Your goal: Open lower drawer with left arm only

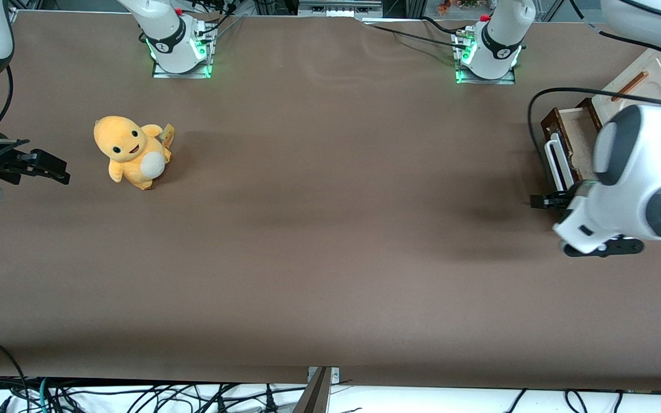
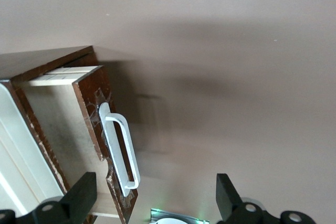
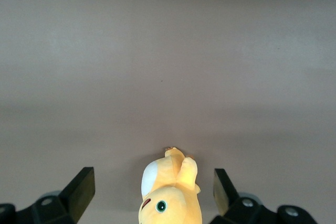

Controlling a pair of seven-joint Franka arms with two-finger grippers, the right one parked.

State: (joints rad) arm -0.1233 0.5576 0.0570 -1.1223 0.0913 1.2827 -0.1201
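- The left arm (image 1: 640, 172) hangs over the working arm's end of the table (image 1: 330, 241), its rounded white wrist well above the brown surface.
- Its gripper (image 2: 152, 200) has the two black fingers (image 2: 81, 195) spread wide, and nothing sits between them; bare table shows in the gap.
- The lower drawer (image 2: 63, 124) stands pulled out of the cabinet (image 1: 646, 80), pale beige inside on show, dark brown front facing the open table.
- The white loop handle (image 2: 122, 150) on that front lies well below the gripper, clear of the fingers; no contact in the wrist view.
- From the front, the handle (image 1: 555, 160) shows just beyond the gripper's black tip (image 1: 545, 201), farther from the camera.
- Above the drawer, the cream panel (image 1: 649, 77) carries its small orange-brown handle (image 1: 629, 86).
- Well away from the gripper, toward the parked arm's end, a yellow plush toy (image 1: 132, 150) lies on the table.
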